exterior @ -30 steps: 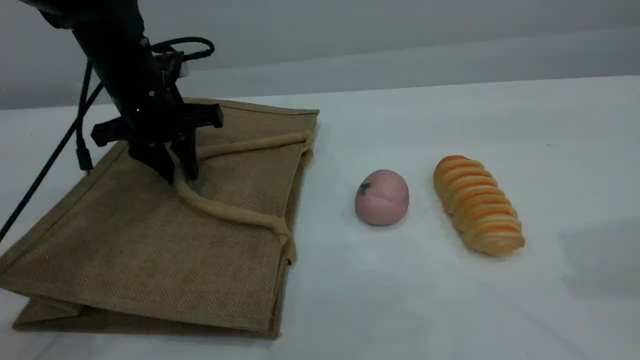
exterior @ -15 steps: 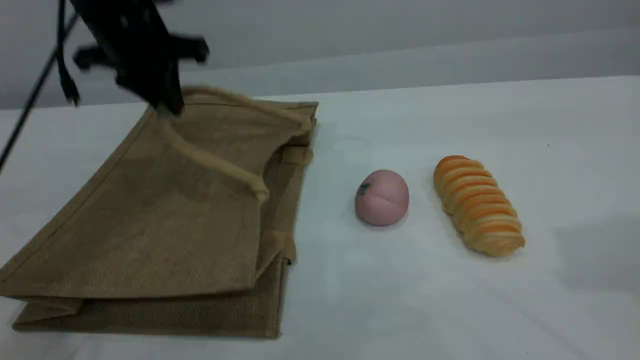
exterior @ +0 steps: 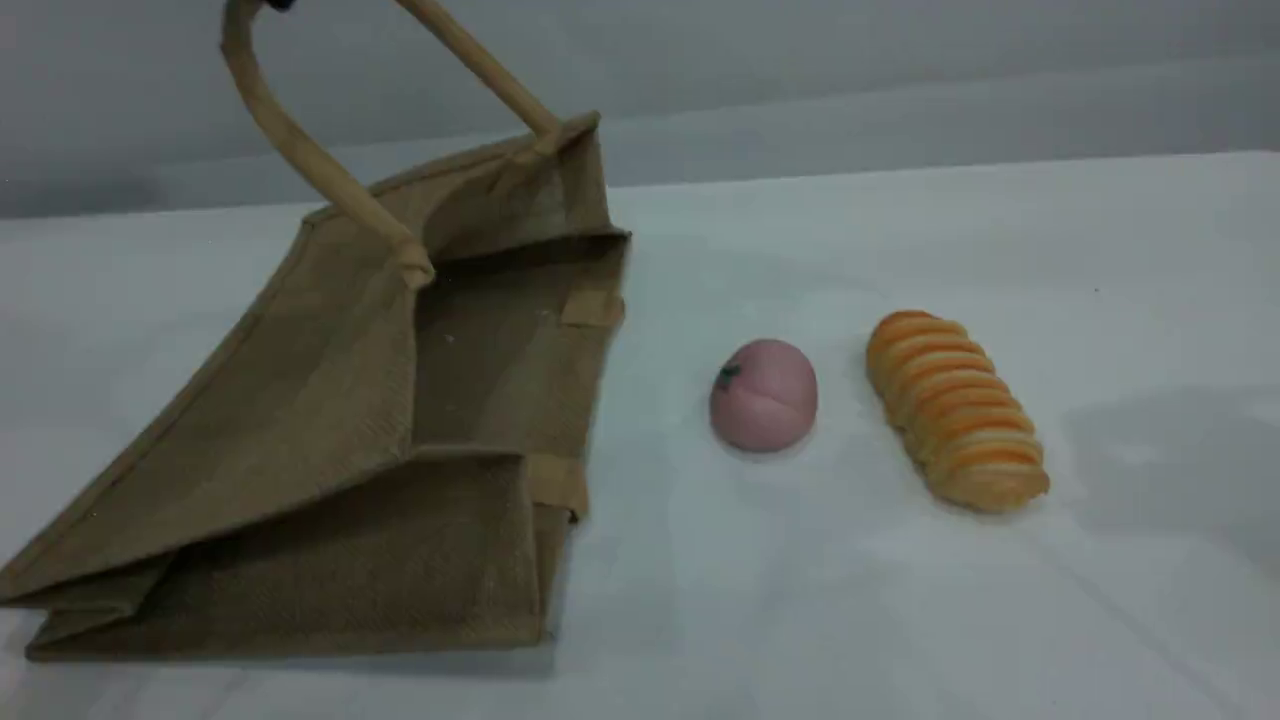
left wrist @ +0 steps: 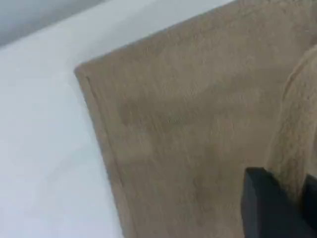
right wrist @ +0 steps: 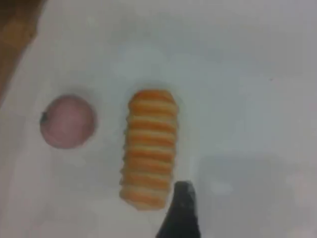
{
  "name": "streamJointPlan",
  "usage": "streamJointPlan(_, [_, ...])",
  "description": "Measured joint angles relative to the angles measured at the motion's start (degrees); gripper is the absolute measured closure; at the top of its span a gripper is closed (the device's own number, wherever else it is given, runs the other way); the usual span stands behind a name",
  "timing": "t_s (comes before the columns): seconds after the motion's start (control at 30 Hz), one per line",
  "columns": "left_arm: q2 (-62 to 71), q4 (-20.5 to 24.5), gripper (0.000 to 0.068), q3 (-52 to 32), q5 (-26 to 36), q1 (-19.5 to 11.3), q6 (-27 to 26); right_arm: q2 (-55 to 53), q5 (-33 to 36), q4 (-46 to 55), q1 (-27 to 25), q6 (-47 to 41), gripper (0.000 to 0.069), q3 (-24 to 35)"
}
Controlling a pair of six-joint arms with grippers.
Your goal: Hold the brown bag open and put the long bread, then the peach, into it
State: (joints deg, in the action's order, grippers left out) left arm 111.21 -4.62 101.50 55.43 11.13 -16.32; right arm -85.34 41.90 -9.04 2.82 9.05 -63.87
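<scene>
The brown bag lies on the table's left with its mouth gaping toward the right. One beige handle is pulled taut up to the scene view's top edge. In the left wrist view, my left gripper is shut on that handle, above the bag's woven side. The pink peach rests just right of the bag's mouth. Right of it lies the long bread. The right wrist view looks down on the long bread and the peach. One dark fingertip of my open, empty right gripper hovers beside the loaf's near end.
White tabletop runs around and in front of the fruit and bread. A grey wall stands behind the table. A soft shadow falls right of the bread.
My left gripper shut on the handle and rose out of the scene view's top, lifting the bag's upper side and opening its mouth. Peach and bread have not moved.
</scene>
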Motion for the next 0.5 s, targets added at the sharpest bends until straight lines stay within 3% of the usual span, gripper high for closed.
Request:
streamJointPlan(0.2, [-2.3, -2.4, 0.0589, 2.8, 1.5, 0.0, -5.9, -5.7, -0.1, -0.1, 0.1, 1.2, 0.0120, 0.0])
streamJointPlan(0.5, [-2.8, -14.4, 0.0589, 8.6, 8.1, 0.0, -19.0, -11.9, -1.5, -6.3, 0.1, 7.4, 0.0120, 0.0])
